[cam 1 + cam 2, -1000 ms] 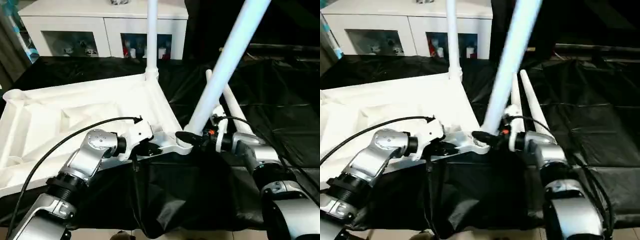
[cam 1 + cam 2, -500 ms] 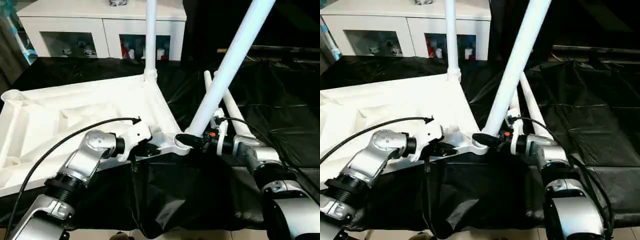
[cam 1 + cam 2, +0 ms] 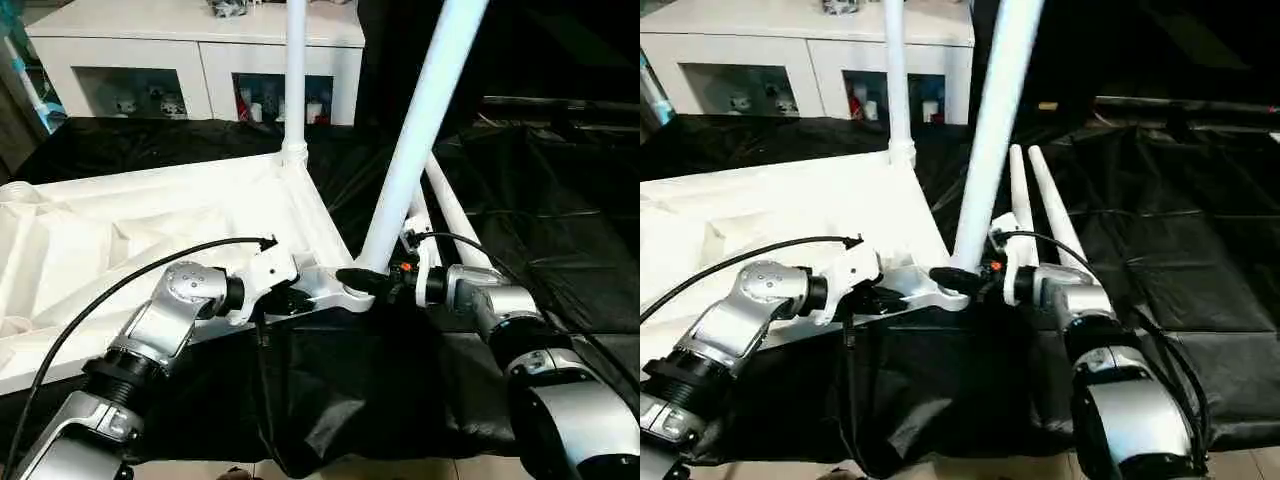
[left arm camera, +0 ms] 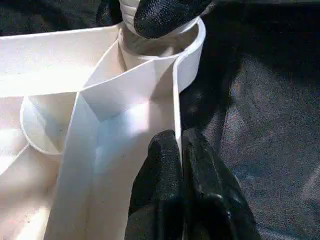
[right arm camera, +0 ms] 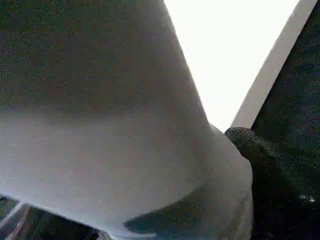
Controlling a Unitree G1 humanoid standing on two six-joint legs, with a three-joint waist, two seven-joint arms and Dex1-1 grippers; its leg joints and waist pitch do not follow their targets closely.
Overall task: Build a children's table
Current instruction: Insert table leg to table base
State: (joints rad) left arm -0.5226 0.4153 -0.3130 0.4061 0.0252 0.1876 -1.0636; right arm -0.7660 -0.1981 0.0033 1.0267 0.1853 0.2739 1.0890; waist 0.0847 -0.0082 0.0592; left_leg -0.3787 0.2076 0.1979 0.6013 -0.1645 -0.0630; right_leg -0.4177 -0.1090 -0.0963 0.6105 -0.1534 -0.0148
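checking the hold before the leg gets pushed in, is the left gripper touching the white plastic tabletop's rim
Touching. In the left wrist view the left gripper's shut black fingers pinch the white plastic tabletop's thin rim wall.

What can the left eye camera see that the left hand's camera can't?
The left eye view alone shows the far leg standing upright in its corner, two spare legs lying on the black cloth, and the white cabinets. The left wrist view alone shows the left gripper pinching the tabletop's edge wall. Both show the near corner socket.
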